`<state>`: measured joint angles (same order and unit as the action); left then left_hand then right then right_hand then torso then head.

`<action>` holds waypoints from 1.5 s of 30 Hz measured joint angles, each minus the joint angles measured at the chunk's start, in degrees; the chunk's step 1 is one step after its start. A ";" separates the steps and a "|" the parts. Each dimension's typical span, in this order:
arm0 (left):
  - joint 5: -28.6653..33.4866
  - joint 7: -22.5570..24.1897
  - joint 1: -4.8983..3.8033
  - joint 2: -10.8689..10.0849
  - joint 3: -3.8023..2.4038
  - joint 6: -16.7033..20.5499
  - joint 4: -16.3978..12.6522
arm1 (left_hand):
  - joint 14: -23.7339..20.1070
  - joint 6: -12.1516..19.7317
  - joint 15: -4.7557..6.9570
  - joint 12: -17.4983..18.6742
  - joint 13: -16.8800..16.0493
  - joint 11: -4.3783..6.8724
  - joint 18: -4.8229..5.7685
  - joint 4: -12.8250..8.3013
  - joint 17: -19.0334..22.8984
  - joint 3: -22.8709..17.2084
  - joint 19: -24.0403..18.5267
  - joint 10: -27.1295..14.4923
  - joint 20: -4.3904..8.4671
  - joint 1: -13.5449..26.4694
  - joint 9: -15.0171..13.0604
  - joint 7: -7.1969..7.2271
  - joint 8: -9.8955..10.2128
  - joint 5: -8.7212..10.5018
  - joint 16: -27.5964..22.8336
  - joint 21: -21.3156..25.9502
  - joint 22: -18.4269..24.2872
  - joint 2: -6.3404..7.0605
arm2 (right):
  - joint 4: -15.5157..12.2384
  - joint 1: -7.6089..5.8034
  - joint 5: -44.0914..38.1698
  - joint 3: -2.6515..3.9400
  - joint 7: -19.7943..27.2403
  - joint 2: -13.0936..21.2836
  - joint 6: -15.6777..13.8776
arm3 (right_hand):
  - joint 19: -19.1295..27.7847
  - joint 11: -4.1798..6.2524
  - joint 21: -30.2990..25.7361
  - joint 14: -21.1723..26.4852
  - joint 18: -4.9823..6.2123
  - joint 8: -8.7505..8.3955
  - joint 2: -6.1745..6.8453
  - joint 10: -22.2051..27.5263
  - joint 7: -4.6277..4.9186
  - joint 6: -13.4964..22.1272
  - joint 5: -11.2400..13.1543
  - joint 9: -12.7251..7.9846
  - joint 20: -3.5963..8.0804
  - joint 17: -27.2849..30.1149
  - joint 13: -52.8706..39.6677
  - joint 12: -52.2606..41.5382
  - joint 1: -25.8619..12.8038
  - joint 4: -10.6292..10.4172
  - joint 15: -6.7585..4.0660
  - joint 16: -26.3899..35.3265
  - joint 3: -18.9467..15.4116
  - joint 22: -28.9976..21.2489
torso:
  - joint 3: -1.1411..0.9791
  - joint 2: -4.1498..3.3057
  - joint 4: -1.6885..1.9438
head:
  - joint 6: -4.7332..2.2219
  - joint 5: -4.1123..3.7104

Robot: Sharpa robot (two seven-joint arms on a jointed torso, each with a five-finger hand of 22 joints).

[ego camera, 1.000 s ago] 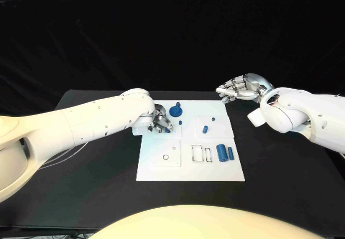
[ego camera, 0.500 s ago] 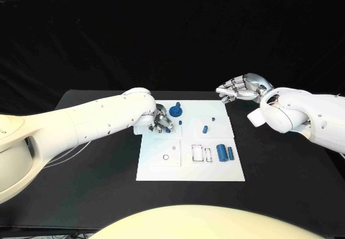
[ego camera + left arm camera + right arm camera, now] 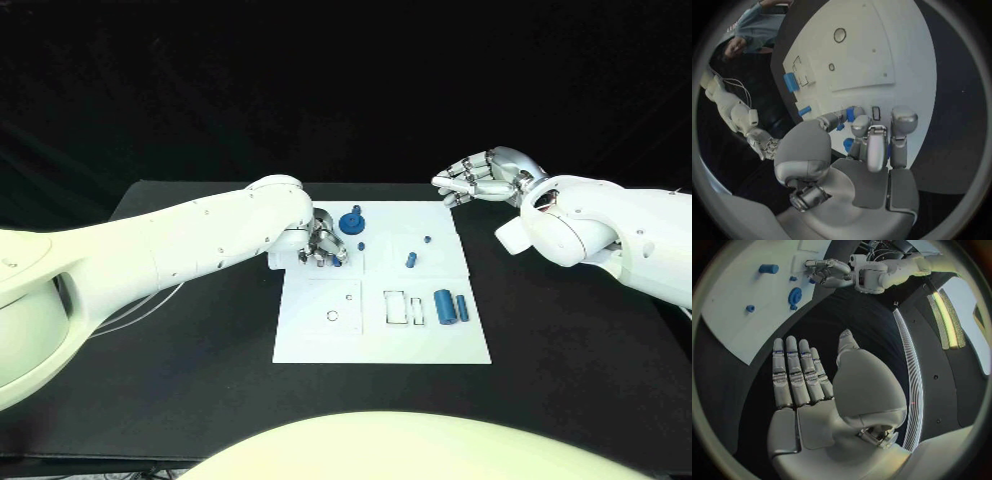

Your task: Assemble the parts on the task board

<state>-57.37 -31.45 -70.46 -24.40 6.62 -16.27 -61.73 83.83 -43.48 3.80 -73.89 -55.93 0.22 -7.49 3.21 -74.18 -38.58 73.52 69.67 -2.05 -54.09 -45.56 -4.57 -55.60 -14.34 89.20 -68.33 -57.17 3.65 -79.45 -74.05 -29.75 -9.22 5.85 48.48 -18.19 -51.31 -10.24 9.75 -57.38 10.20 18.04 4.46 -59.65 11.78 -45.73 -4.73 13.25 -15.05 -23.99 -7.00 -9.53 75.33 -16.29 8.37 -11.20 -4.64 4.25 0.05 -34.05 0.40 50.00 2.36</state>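
The task looks only begun: on the task board (image 3: 325,345) several blue parts (image 3: 446,307) lie loose, while the left hand (image 3: 322,244) at its far left corner pinches one small blue part (image 3: 849,145) and the right hand (image 3: 483,178), fingers apart and empty, hovers beyond its far right corner.

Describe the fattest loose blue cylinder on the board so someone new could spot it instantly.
Start at the white task board in the middle of the black table. Along its right side, next to two outlined rectangular slots, lies the fat blue cylinder. A thinner blue rod lies just to its right; the cylinder is clearly wider.
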 measured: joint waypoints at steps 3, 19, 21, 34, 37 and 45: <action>0.04 -0.03 0.01 0.02 0.00 -0.01 0.07 | 0.00 -0.09 0.00 0.00 0.01 0.28 0.00 -1.56 0.00 -1.62 0.00 0.30 0.00 2.16 -0.03 0.09 0.01 0.02 0.00 0.00 0.00 0.56 | 0.01 0.00 0.02 0.00 0.01 0.00 0.03 | 0.00 0.00 0.00 0.00 0.00 0.00 0.00 0.00 0.00 0.00 0.00 0.00 0.00 0.01 0.00 0.00 0.00 0.00 0.00 0.00 0.00 0.00 | 0.01 0.01 0.00 | 0.00 -0.04; 0.10 -0.14 0.03 0.03 0.03 -0.26 0.49 | 0.00 -1.37 0.01 0.01 0.01 0.90 -0.01 1.33 0.00 0.34 0.00 1.11 0.00 3.52 -0.05 1.41 0.04 -0.76 0.00 0.03 0.02 1.90 | 0.02 0.01 0.07 -0.01 0.09 0.07 0.09 | 0.00 0.00 0.00 0.00 0.00 0.00 0.00 0.00 0.00 0.00 0.00 0.01 0.00 0.04 0.03 0.00 0.00 0.00 0.00 0.00 0.00 0.00 | 0.03 0.05 0.02 | 0.00 -0.13; 0.10 -0.14 0.03 -0.03 0.04 -0.25 0.51 | 0.00 -1.79 0.02 0.01 0.01 0.90 0.00 2.00 0.00 1.03 0.00 1.10 0.00 3.22 -0.05 1.83 0.04 -0.77 0.00 0.05 0.02 2.20 | 0.02 0.01 0.07 -0.01 0.10 0.07 0.08 | 0.00 0.00 0.00 0.00 0.00 0.00 0.00 0.00 0.00 0.01 0.00 0.01 0.00 0.04 0.03 0.00 0.00 0.00 0.00 0.00 0.00 0.00 | 0.05 0.05 0.02 | 0.00 -0.13; 0.03 -0.14 0.11 -0.16 0.09 -0.09 0.66 | 0.00 -1.78 0.02 0.01 0.01 0.87 0.00 4.55 0.00 5.15 0.00 1.15 0.01 3.51 -0.05 1.83 0.04 -0.76 0.00 0.05 0.02 3.40 | 0.01 0.01 0.08 -0.01 0.15 0.09 0.07 | 0.19 0.00 0.00 0.00 0.00 0.00 0.00 0.00 0.00 0.01 0.00 0.02 -0.19 0.13 0.07 0.00 0.00 0.00 0.00 0.01 0.00 0.00 | 0.04 0.05 0.02 | 0.00 -0.18; 0.01 -0.14 0.12 -0.15 0.09 -0.09 0.76 | 0.00 -2.19 0.02 0.01 0.01 0.89 0.00 5.95 0.00 6.57 0.00 1.12 0.01 3.51 -0.05 2.23 0.04 -0.75 0.00 0.05 0.02 3.40 | -0.02 0.02 0.09 -0.02 0.17 0.09 0.07 | 0.18 0.00 0.00 0.01 0.00 0.00 0.00 0.00 0.00 0.01 0.00 0.02 -0.20 0.17 0.12 0.00 0.00 0.00 0.01 0.61 0.00 0.00 | 0.02 0.05 0.02 | 0.00 -0.18; -0.01 -0.14 0.13 -0.19 0.10 -0.03 0.85 | 0.00 -2.20 0.02 0.01 0.00 0.89 0.00 7.62 0.00 8.23 0.00 1.11 0.01 3.51 -0.05 2.23 0.04 -0.75 0.00 0.06 0.03 3.40 | -0.06 0.04 0.10 -0.02 0.22 0.10 0.06 | 1.94 -0.31 -1.34 1.82 -0.01 0.00 0.00 0.31 -0.21 0.40 0.00 0.02 -0.71 0.88 0.79 0.00 0.00 0.00 0.64 2.23 0.00 -0.01 | 0.02 0.05 0.02 | 0.00 -0.23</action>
<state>-57.37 -31.59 -70.33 -24.59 6.72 -16.29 -60.87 83.83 -45.67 3.82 -73.88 -55.93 1.11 -7.50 10.83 -74.19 -30.35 73.52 70.78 -2.04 -50.58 -45.62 -2.34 -55.56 -15.10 89.20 -68.28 -57.14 7.05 -79.51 -74.02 -29.66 -9.24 6.07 48.58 -18.13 -49.36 -10.55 8.41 -55.56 10.19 18.04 4.46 -59.34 11.56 -45.33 -4.73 13.27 -15.76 -23.11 -6.21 -9.53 75.32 -16.29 9.01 -8.97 -4.64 4.24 0.07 -34.00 0.42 50.00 2.14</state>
